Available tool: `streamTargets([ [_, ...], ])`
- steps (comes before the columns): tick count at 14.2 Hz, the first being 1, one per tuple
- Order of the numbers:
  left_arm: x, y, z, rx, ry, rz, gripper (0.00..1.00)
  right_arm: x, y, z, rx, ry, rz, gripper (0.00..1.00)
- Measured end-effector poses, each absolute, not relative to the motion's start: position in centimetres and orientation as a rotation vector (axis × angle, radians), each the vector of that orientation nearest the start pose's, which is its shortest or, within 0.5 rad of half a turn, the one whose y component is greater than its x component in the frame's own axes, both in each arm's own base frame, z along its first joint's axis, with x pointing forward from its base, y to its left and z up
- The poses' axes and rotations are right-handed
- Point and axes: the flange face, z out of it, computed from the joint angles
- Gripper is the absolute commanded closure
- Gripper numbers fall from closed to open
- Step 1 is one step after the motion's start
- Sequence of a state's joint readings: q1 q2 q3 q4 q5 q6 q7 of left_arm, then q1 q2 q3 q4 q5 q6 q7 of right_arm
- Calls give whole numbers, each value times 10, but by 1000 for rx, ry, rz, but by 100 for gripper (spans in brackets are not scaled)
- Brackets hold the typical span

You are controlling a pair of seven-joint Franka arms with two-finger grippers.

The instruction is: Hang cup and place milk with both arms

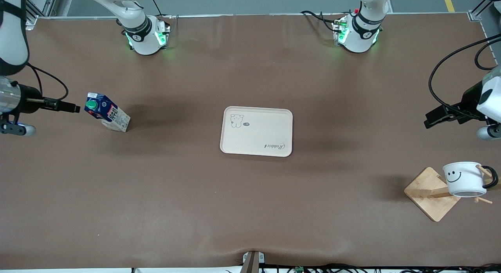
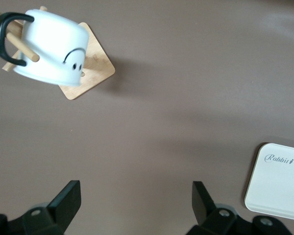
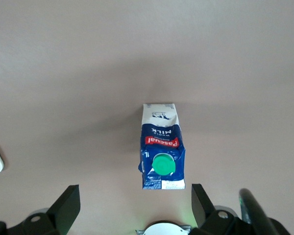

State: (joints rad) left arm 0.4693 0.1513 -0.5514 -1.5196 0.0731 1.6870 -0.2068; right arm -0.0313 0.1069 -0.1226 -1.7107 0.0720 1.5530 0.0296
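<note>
The milk (image 1: 107, 113) is a dark-blue carton with a green cap. It stands upright on the table toward the right arm's end. In the right wrist view the milk (image 3: 161, 149) lies apart from my open, empty right gripper (image 3: 135, 192). In the front view the right gripper (image 1: 74, 107) is up in the air beside the carton. The cup (image 1: 465, 179), white with a smiley face, hangs by its black handle on a peg of a wooden rack (image 1: 430, 192). My left gripper (image 1: 438, 118) is open and empty above the table, apart from the cup (image 2: 51, 49).
A cream tray (image 1: 256, 131) with a rabbit print lies at the table's middle; its corner shows in the left wrist view (image 2: 279, 188). The rack's base (image 2: 90, 63) stands toward the left arm's end, nearer the front camera than the tray.
</note>
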Motion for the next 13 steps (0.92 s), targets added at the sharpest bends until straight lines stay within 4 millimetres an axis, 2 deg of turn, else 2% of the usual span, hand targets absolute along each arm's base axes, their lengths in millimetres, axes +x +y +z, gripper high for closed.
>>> streamTargets([
  [3,604,-21,583,-3145,-192,-58,0,570,-66,517,-3045,260,326,0],
  [4,604,-21,583,-3145,-191,-58,0,575,-63,534,-3054,248,281,0],
  [6,604,-20,584,-3140,-190,-63,0,576,-60,580,-3066,235,222,0],
  [9,605,-19,592,-3134,-180,-90,0,564,-68,647,-3075,249,144,0],
  [13,603,-25,601,-3131,-144,-116,0,543,-67,683,-3074,244,118,0],
])
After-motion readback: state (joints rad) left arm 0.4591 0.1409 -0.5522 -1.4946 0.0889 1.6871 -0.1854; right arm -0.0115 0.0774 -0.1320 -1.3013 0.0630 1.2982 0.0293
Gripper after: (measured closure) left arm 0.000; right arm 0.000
